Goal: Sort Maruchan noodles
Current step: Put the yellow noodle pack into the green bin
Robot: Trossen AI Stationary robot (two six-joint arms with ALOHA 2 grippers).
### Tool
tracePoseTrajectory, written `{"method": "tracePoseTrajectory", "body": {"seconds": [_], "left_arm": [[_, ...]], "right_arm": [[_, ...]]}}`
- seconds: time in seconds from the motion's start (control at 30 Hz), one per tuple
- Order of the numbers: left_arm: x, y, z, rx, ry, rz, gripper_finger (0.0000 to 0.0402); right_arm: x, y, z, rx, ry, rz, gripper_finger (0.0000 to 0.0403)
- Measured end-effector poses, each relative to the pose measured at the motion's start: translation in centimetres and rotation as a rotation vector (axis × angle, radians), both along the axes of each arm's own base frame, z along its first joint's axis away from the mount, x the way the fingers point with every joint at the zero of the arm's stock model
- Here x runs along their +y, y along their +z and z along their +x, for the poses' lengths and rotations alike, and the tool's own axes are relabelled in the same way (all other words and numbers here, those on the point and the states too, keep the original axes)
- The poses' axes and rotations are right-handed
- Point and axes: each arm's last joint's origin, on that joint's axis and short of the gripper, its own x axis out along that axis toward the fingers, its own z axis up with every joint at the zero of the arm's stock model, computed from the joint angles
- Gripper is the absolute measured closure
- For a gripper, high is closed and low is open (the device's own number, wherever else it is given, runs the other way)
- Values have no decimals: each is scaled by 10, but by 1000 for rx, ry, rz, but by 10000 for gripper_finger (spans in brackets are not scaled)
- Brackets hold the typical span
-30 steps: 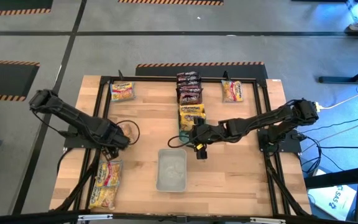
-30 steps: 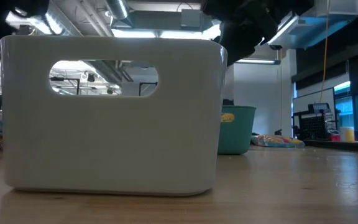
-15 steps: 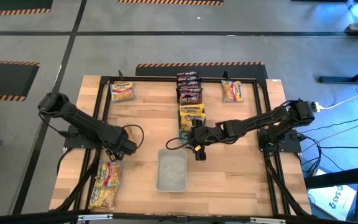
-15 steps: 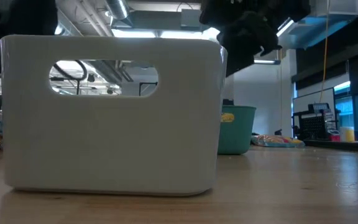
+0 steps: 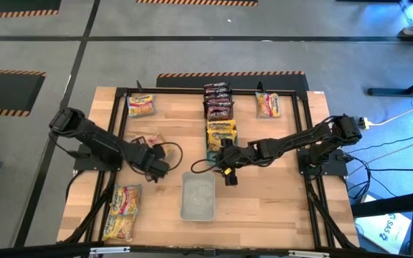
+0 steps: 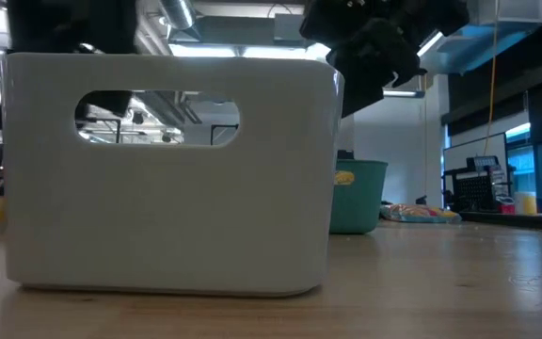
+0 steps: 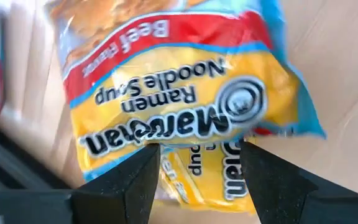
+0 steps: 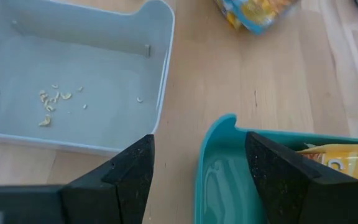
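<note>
Overhead, the left pincer (image 5: pixel 160 170) sits over the bench (image 5: pixel 278 201) just beside the clear tray (image 5: pixel 198 196); its wrist camera shows a yellow beef-flavour Maruchan packet (image 7: pixel 179 102) directly ahead below its fingers (image 7: pixel 123 183), which stand spread, not yet gripping it. The right pincer (image 5: pixel 229 172) hovers with fingers (image 8: pixel 120 180) spread and nothing between them, the clear tray (image 8: pixel 73 81) to one side and the teal tray (image 8: pixel 253 174), holding a yellow packet (image 8: pixel 344 162), directly ahead. Other noodle packets lie well apart: dark ones (image 5: pixel 219 100) beyond the teal tray, pale ones (image 5: pixel 122 211) near the left arm's base.
</note>
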Motion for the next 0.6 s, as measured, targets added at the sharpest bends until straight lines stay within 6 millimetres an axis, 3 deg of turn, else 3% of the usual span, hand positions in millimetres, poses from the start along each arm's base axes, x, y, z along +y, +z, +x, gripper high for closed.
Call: {"method": "tracePoseTrajectory", "body": {"seconds": [0.17,0.4,0.6], "left_arm": [[13,3,11,-51,-32,23,184],[18,34,14,-247,-59,219,184],[20,44,3,-257,-11,61,184]], "right_arm": [[0,1,1,-20,0,3,166],[0,2,2,-27,0,4,166],[0,1,2,-23,1,4,166]]}}
